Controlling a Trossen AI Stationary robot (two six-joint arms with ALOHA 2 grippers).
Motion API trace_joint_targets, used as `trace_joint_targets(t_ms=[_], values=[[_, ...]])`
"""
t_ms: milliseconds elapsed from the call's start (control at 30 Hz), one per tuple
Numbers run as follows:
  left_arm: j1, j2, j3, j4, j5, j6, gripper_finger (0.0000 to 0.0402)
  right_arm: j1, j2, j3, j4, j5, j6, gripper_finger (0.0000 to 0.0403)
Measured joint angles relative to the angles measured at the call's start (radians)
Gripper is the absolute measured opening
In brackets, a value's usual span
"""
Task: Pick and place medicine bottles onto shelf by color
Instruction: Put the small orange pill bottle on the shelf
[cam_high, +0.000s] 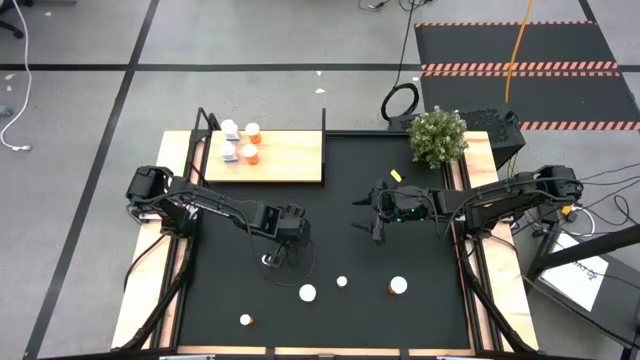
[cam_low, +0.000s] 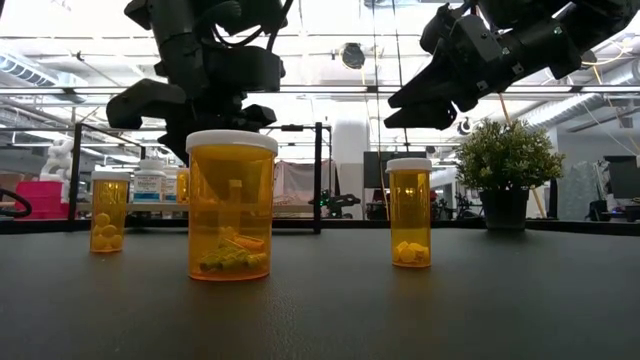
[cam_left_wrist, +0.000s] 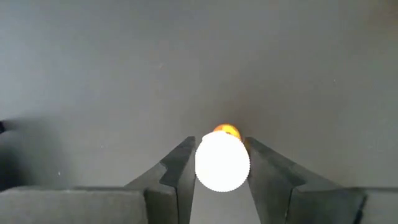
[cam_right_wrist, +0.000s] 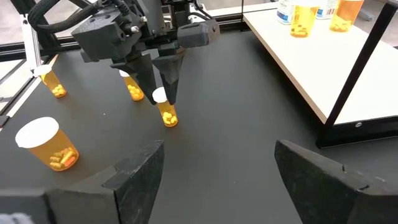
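Note:
My left gripper (cam_high: 272, 256) points steeply down over the black mat (cam_high: 420, 250), its fingers on a small orange medicine bottle with a white cap (cam_left_wrist: 222, 162), which also shows in the right wrist view (cam_right_wrist: 166, 113). My right gripper (cam_high: 365, 215) hangs open above the mat's middle, nothing between its fingers (cam_right_wrist: 217, 168). Several more orange bottles stand upright on the mat: a wide one (cam_high: 307, 293) and smaller ones (cam_high: 342, 282), (cam_high: 398, 286), (cam_high: 245, 320). The light-wood shelf (cam_high: 290, 160) lies at the far left. Several bottles (cam_high: 240, 142) stand on its left end. My left gripper has the small bottle's white cap (cam_left_wrist: 205, 163) pinched between its two fingers (cam_left_wrist: 180, 177), one on each side of the cap. The fingers come from above, slanting steeply down. The bottle stands upright with its base on the mat (cam_right_wrist: 169, 123).
A potted plant (cam_high: 437, 135) stands at the mat's far right corner. Thin black posts (cam_high: 324, 120) rise at the shelf's edges. Wooden strips (cam_high: 140, 300) run along both sides of the mat. Bare mat lies between the two grippers and the shelf.

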Motion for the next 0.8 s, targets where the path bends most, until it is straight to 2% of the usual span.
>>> trace_joint_targets(t_ms=[267,567,800], values=[[0.003,-0.009,0.017,-0.042,0.000,0.000,0.0126,0.000,0.000,0.000,0.000,0.000,0.000,0.0302],[0.031,-0.010,0.172,-0.244,-0.062,0.036,0.0127,0.000,0.000,0.000,0.000,0.000,0.000,0.0302],[0.105,-0.010,0.319,-0.394,-0.140,0.081,0.0128,0.000,0.000,0.000,0.000,0.000,-0.001,0.0302]])
